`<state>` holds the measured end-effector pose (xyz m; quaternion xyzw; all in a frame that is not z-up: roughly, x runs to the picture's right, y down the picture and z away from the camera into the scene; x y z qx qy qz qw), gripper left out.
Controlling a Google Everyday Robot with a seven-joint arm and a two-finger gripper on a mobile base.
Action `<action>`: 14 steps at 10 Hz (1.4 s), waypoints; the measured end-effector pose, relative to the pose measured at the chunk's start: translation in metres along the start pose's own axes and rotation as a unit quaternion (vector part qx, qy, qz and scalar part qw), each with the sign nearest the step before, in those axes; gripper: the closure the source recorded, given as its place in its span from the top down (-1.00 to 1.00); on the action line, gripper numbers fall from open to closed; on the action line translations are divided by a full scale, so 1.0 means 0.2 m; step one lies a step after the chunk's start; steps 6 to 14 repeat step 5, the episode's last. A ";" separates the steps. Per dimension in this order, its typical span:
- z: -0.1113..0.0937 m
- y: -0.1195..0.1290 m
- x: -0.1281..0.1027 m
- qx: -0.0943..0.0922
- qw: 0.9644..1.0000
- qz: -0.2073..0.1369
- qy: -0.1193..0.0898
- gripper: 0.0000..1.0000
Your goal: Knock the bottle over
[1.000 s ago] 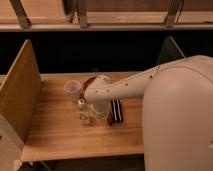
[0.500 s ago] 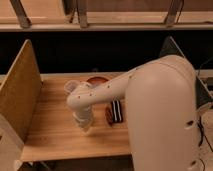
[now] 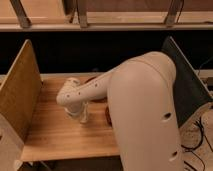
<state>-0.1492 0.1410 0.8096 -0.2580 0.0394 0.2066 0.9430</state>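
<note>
My white arm reaches from the right across the wooden table [image 3: 55, 132]. Its wrist bends down over the table's left part. My gripper [image 3: 80, 114] hangs below the wrist, just above the table top. A slim pale shape [image 3: 85, 117] stands upright right at the gripper. It looks like the bottle, but the arm hides most of it, and I cannot tell whether they touch. The clear plastic cup is hidden behind the wrist.
A dark flat object [image 3: 107, 116] lies just right of the gripper, partly under the arm. The edge of a reddish bowl [image 3: 91, 80] shows behind the arm. A tall wooden panel [image 3: 20, 95] walls the left side and a dark panel [image 3: 182, 85] the right.
The arm has swung left and toward the camera. Its wrist now covers the cup and most of the bottle, which stood in plain sight a second ago.
</note>
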 end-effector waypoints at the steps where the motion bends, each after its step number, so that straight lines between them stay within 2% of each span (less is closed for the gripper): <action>1: -0.05 -0.15 -0.01 0.045 0.999 0.002 -0.016 -1.00; 2: -0.11 -0.29 0.01 0.086 0.996 0.014 -0.028 -1.00; 3: -0.17 -0.39 0.04 0.115 0.992 0.027 -0.038 -1.00; 4: -0.22 -0.48 0.08 0.140 0.988 0.041 -0.046 -0.98; 5: -0.24 -0.51 0.09 0.150 0.986 0.046 -0.050 -0.89; 14: -0.24 -0.51 0.09 0.150 0.986 0.046 -0.050 -0.89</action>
